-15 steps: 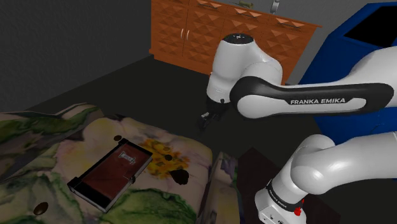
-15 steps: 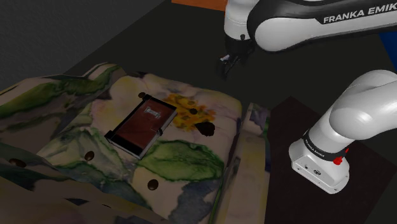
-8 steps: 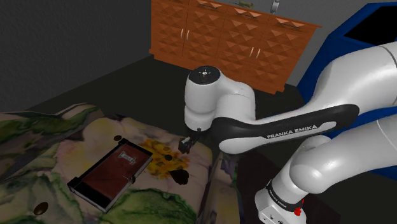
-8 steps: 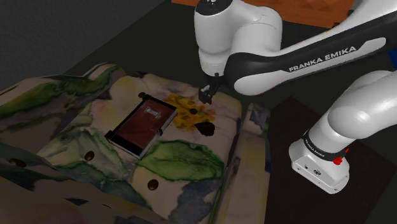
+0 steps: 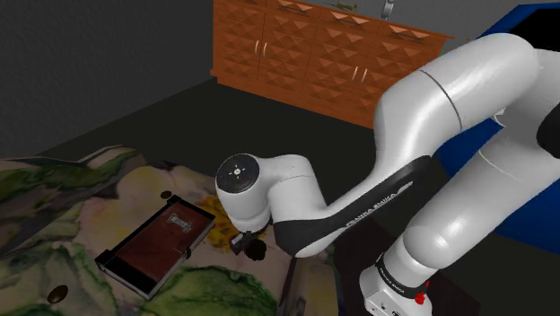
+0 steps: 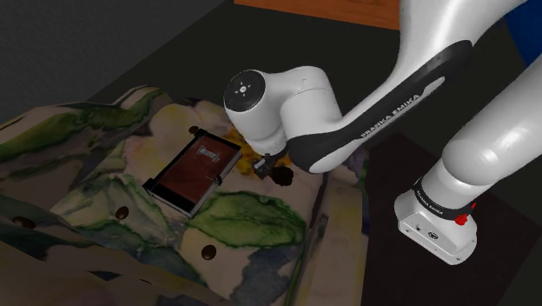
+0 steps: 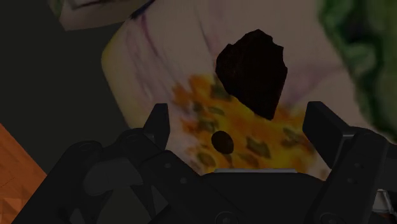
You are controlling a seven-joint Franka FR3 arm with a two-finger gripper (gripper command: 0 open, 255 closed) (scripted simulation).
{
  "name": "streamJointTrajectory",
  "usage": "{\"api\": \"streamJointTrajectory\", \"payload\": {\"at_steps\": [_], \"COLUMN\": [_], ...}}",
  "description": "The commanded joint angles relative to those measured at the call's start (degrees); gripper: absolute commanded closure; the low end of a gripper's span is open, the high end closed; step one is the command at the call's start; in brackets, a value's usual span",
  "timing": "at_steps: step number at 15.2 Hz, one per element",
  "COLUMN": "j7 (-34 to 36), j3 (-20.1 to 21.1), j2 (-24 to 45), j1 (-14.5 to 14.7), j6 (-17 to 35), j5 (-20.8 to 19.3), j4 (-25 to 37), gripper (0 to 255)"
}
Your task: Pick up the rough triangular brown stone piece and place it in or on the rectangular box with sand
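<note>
Stone piece [image 7: 251, 70], dark and jagged, lies on floral cushion [image 5: 54, 206] just ahead of claw [image 7: 242, 121], off-centre toward one finger, untouched. Claw fingers [image 7: 327, 127] spread wide, nothing btwn them. Risks: descending w/o re-centring, a finger lands on stone and shoves it toward cushion edge; tapered end could squirt out on closing. Box [image 5: 124, 274] sits near, on claw's opposite side.

It is dim everywhere. My white arm [image 5: 449, 99] catches the most light, unevenly and with shiny highlights. The orange cabinet [image 5: 314, 54] glows a little, and the floor [image 5: 179, 117] is near black. The flowered cloth [image 6: 252, 217] looks muted. From my wrist the stone [image 7: 252, 70] reads almost black, my gripper [image 7: 238, 111] murky.
</note>
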Motion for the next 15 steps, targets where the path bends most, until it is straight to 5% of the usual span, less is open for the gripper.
{"api": "streamJointTrajectory", "payload": {"at_steps": [1,9,15], "j7": [9.4,15.3,15.3], "j3": [1.8,-3.1,-3.1], "j2": [9.4,16.1,16.1], "j1": [0.1,2.7,2.7], "j6": [-1.7,1.1,1.1], "j5": [-9.8,-18.4,-18.4], "j4": [2.6,1.5,1.5], "gripper": [0,0,0]}}
